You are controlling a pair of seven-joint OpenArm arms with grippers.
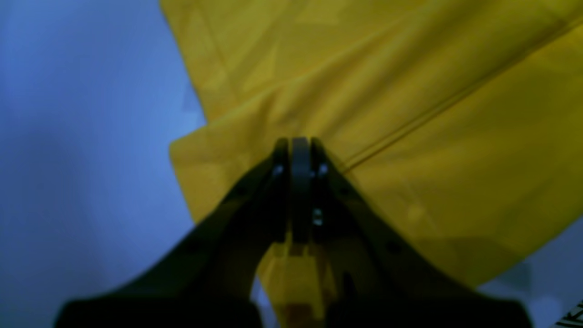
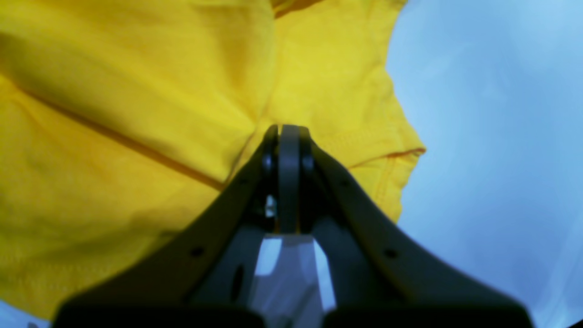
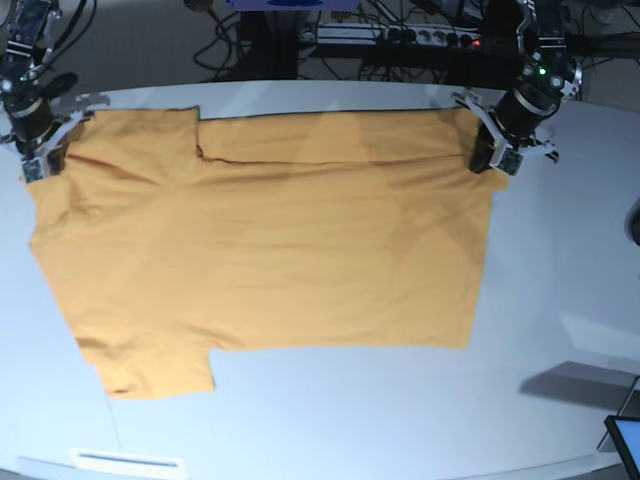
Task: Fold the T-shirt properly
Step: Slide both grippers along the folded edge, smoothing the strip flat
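The orange-yellow T-shirt (image 3: 270,250) lies spread wide on the white table (image 3: 400,410), one sleeve (image 3: 160,370) pointing to the near left. A strip along its far edge is folded over, with a straight crease (image 3: 330,160). At the far right corner my left gripper (image 3: 482,160) is shut on the cloth; in the left wrist view its tips (image 1: 300,146) pinch the yellow fabric (image 1: 432,136). My right gripper (image 3: 45,165) is shut on the far left corner, and the right wrist view shows its tips (image 2: 288,132) biting into the cloth (image 2: 114,91) beside a hem.
Cables and a power strip (image 3: 400,35) run behind the table's far edge. A dark tablet corner (image 3: 625,440) pokes in at the near right. A white label strip (image 3: 125,462) lies near the front left edge.
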